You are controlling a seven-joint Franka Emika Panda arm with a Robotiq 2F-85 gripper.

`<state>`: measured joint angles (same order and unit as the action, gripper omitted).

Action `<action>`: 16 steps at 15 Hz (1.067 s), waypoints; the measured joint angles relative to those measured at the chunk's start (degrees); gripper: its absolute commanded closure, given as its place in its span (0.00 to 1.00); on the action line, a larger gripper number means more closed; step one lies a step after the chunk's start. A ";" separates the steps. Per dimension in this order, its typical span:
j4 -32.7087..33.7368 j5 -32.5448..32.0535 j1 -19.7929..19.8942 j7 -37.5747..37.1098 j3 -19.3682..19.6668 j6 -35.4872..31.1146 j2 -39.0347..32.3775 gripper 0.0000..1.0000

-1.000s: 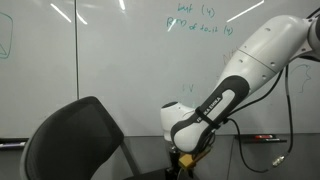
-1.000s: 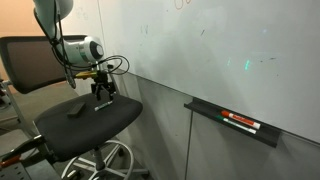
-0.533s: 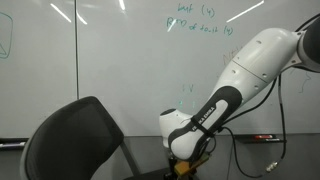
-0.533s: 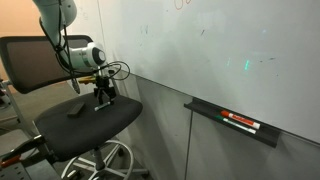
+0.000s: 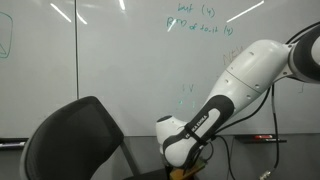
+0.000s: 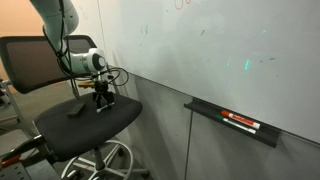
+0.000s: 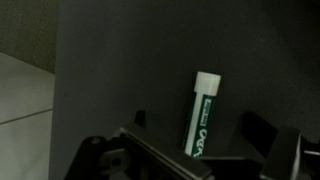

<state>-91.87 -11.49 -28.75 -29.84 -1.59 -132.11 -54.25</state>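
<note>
A green marker with a white cap (image 7: 203,115) lies on the black chair seat (image 7: 120,70) in the wrist view, cap pointing away. My gripper (image 7: 199,128) hangs just above it, open, with one dark finger (image 7: 140,118) on each side of the marker and not touching it. In an exterior view the gripper (image 6: 101,101) points down close over the chair seat (image 6: 90,128). From the other side the arm's wrist (image 5: 183,150) is low to the right of the chair back (image 5: 75,140), and the fingertips are cut off by the frame's bottom edge.
A small dark object (image 6: 75,110) lies on the seat to the gripper's side. The whiteboard (image 6: 220,50) stands right behind the chair, and its tray (image 6: 235,122) holds markers. The chair's backrest (image 6: 30,60) rises beside the arm.
The arm has bent lower and the gripper has come down toward the chair seat. The jaws have stayed open.
</note>
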 measured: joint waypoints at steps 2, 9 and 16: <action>0.86 0.22 -0.11 0.00 -0.04 0.67 -0.35 0.31; 2.51 1.56 -0.20 0.14 -0.95 1.19 -1.00 0.85; 2.84 1.67 0.33 1.61 -0.98 1.86 -1.00 0.90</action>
<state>-89.02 -9.82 -28.42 -28.23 -2.56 -130.25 -55.25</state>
